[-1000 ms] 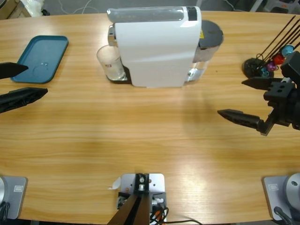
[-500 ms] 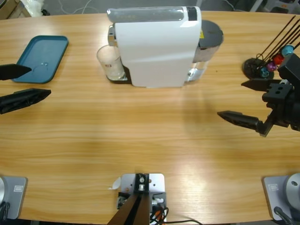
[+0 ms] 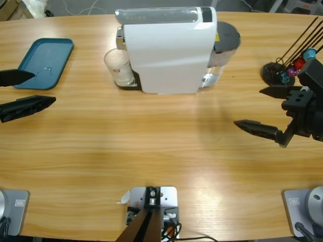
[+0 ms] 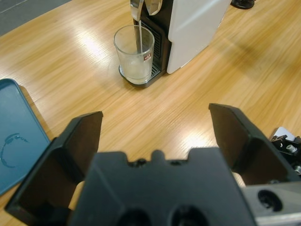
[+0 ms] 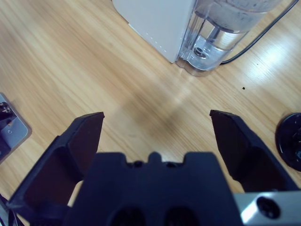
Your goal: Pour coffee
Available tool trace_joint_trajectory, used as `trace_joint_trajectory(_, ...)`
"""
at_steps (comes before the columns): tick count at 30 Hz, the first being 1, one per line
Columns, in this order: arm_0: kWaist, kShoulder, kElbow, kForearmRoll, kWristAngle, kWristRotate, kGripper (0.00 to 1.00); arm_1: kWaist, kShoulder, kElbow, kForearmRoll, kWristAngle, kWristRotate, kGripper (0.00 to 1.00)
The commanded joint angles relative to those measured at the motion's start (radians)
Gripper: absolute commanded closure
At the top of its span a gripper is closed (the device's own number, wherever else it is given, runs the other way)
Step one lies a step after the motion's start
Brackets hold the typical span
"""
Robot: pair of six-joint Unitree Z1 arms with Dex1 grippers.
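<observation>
A white coffee machine (image 3: 166, 50) stands at the table's far middle. Under its spout sits a clear glass tumbler (image 3: 118, 68) (image 4: 135, 54) on the drip tray. A thin pale stream runs from the spout into it, and a little pale coffee (image 4: 136, 71) lies at the bottom. My left gripper (image 3: 30, 91) (image 4: 155, 117) is open at the left edge, well short of the glass and pointing toward it. My right gripper (image 3: 250, 107) (image 5: 157, 115) is open at the right, apart from the machine, holding nothing.
A teal tray (image 3: 45, 60) (image 4: 14, 141) lies at the far left, beside my left gripper. The machine's clear water tank (image 3: 224, 43) (image 5: 225, 28) faces my right gripper. A black stand with thin rods and coloured beads (image 3: 277, 73) sits at the far right.
My left gripper has crept slightly to the right toward the glass. The right gripper has barely shifted.
</observation>
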State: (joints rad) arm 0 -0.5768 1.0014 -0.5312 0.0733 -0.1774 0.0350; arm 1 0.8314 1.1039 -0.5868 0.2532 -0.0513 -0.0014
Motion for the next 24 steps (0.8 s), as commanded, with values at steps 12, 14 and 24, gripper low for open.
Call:
trace_joint_trajectory(12, -0.009, 0.03, 0.026, -0.01, 0.003, 0.0, 0.036, 0.012, 0.025, 0.008, 0.02, -0.01, -0.015, 0.0)
trace_joint_trajectory(14, -0.009, 0.031, 0.025, -0.01, 0.003, 0.0, 0.036, 0.012, 0.027, 0.007, 0.021, -0.011, -0.015, 0.0)
trace_joint_trajectory(24, -0.009, 0.041, 0.022, -0.012, 0.001, 0.0, 0.036, 0.012, 0.031, 0.007, 0.021, -0.01, -0.016, 0.0)
